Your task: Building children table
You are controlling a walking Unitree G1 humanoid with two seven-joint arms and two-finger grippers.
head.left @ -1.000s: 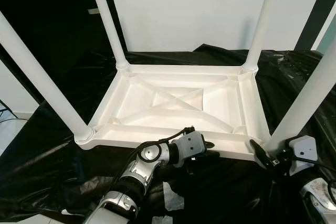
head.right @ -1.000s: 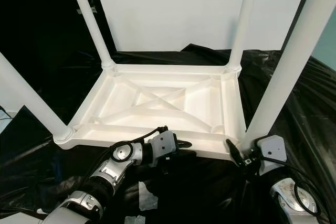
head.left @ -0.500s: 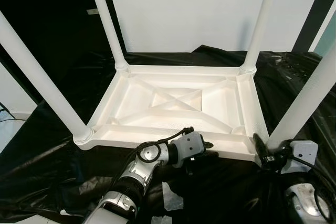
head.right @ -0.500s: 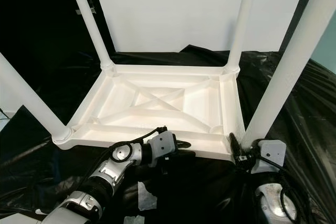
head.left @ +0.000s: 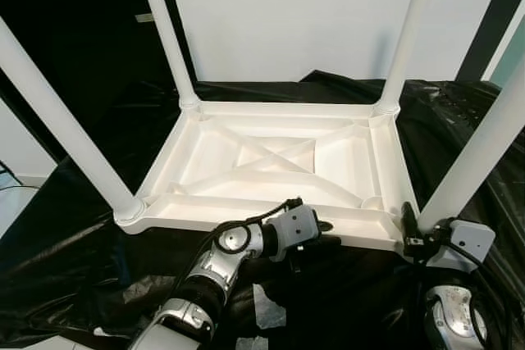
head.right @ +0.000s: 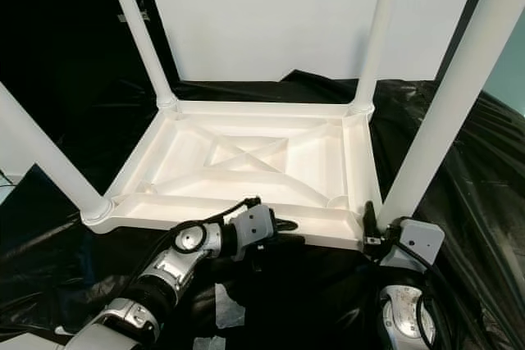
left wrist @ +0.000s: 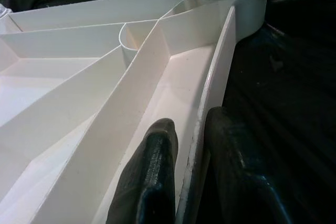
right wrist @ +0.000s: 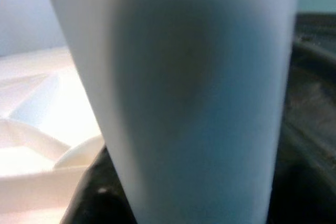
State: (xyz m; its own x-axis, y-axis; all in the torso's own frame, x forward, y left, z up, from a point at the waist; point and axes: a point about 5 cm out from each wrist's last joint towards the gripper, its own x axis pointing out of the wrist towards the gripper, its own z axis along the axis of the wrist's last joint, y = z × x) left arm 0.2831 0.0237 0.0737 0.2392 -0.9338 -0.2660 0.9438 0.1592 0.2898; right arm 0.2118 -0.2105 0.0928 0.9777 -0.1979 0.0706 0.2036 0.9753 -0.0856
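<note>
Left hand (left wrist: 186,177) is clamped on the near rim of the upturned white table (head.left: 279,157), at 6 o'clock. Right hand (head.left: 408,227) has drawn in against the base of the near-right leg (head.left: 480,149), at 4 o'clock; its grip cannot be told. That leg stands at the same tilt as before, apparently seated. Moulded ribbed plastic, smooth tubular legs, crinkled black sheeting (head.left: 74,260) beneath.

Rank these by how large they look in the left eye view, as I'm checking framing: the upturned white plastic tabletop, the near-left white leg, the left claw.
1. Upturned white plastic tabletop, widest by far.
2. Near-left white leg; nearness to the camera enlarges it.
3. Left claw, smallest, at the tabletop's near rim.
</note>
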